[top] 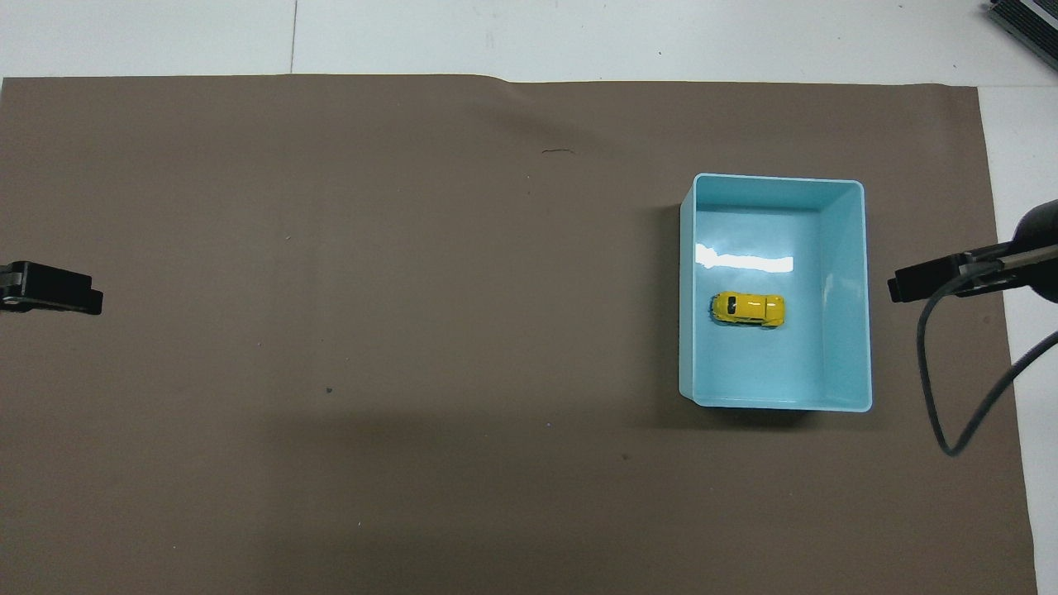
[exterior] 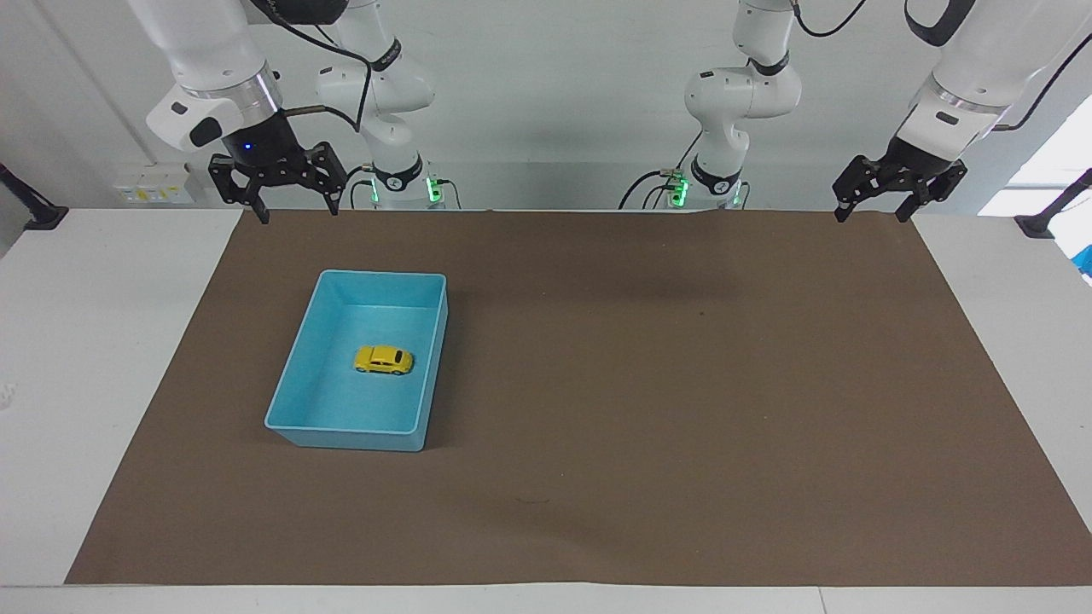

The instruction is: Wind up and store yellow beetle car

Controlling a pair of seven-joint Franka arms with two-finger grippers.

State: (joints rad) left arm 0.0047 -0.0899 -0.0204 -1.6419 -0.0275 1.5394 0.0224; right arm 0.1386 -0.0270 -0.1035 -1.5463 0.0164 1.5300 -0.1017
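Note:
The yellow beetle car (exterior: 384,360) (top: 747,309) rests on its wheels on the floor of a light blue tray (exterior: 294,384) (top: 860,289), near the tray's middle. My right gripper (exterior: 299,213) hangs open and empty over the mat's edge at the right arm's end of the table, well clear of the tray. My left gripper (exterior: 870,216) waits open and empty over the mat's edge at the left arm's end. Of the left gripper, only the tip shows in the overhead view.
A large brown mat (exterior: 648,384) covers most of the white table (exterior: 77,358). The tray stands on it toward the right arm's end. A black cable (top: 942,397) loops down from the right arm beside the tray.

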